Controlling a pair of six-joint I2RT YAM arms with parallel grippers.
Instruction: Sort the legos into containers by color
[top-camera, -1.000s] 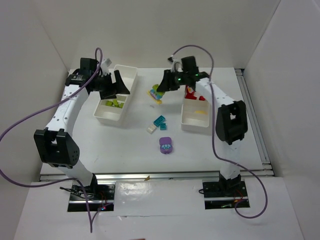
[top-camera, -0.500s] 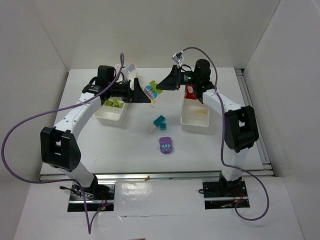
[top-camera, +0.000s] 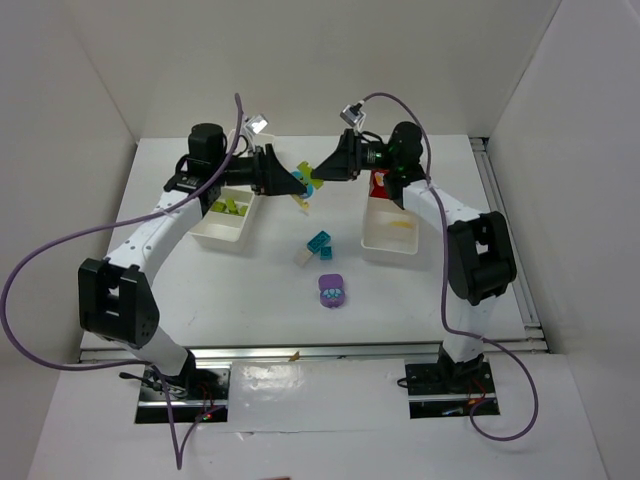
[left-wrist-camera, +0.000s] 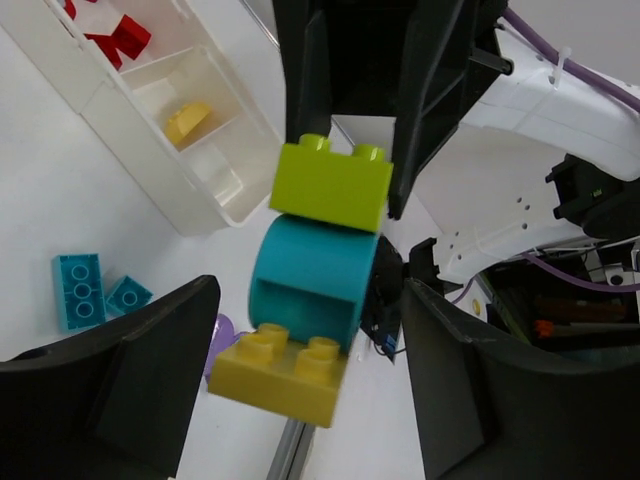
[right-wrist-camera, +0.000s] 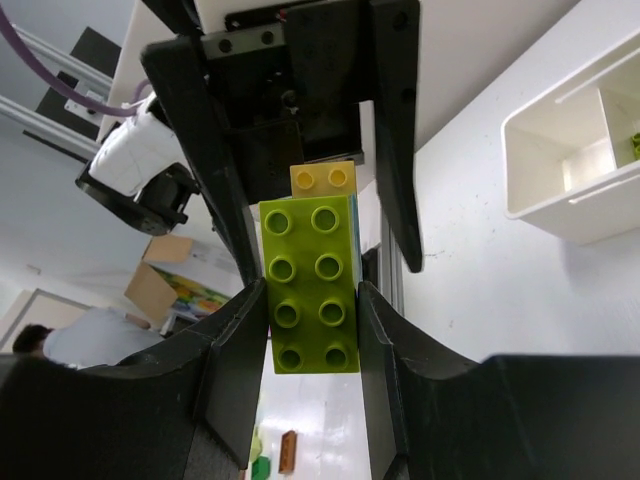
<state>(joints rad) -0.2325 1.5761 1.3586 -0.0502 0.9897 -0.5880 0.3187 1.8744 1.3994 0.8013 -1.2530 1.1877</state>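
A robotics lab test cell — plain white panels (top-camera: 70, 90) box in a white table (top-camera: 230, 300). Two robot arms (top-camera: 150, 235) are bolted by an aluminium rail (top-camera: 330, 351), with loose purple cables (top-camera: 35, 262) and bare wiring (top-camera: 200, 410) at their bases. Past the cell, the right wrist view catches a cardboard box (right-wrist-camera: 152, 290) and a person's head (right-wrist-camera: 30, 340) — a shared workroom.

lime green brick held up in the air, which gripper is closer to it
Right. The right gripper is shut on the lime green brick, pinching its sides. The left gripper is open around the yellow brick at the other end of the same stack.
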